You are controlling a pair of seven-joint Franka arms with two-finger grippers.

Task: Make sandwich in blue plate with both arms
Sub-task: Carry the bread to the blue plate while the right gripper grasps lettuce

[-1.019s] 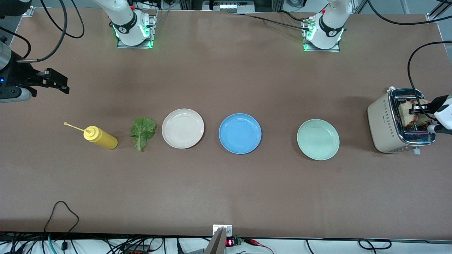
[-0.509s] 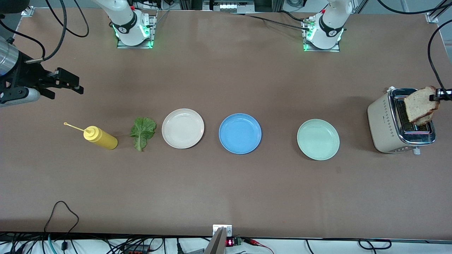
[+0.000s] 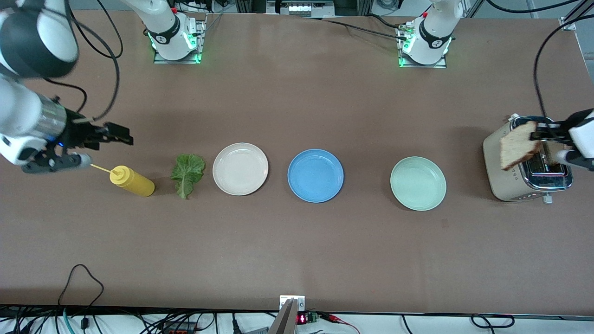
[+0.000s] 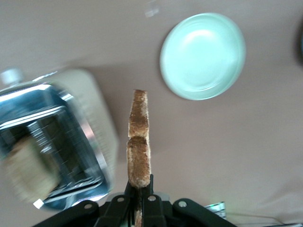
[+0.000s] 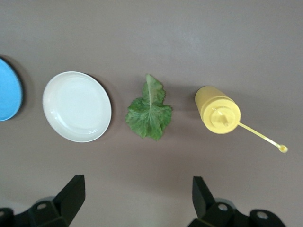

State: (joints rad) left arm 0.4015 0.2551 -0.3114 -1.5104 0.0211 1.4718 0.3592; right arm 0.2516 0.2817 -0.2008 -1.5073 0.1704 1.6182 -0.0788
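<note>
My left gripper [image 3: 538,135] is shut on a slice of light-brown bread [image 3: 519,150], which hangs over the toaster [image 3: 503,183] on its mint-plate side. In the left wrist view the slice [image 4: 138,142] shows edge-on, pinched between my left gripper's [image 4: 141,189] fingers. Another slice [image 4: 28,170] sits in the toaster's slot. The blue plate [image 3: 315,175] lies bare at mid table. A green lettuce leaf [image 3: 187,172] lies flat beside the cream plate. My right gripper [image 3: 123,138] hovers open over the table by the mustard bottle; it [image 5: 137,194] holds nothing.
A cream-white plate [image 3: 240,168] lies between lettuce and blue plate. A mint-green plate [image 3: 417,183] lies between blue plate and toaster. A yellow mustard bottle [image 3: 132,181] stands upright, nozzle toward the right arm's end of the table. Cables trail along the table's edges.
The left gripper has lifted the bread slice out of the toaster and carried it toward the mint-green plate. The right gripper has moved in over the table toward the mustard bottle and lettuce.
</note>
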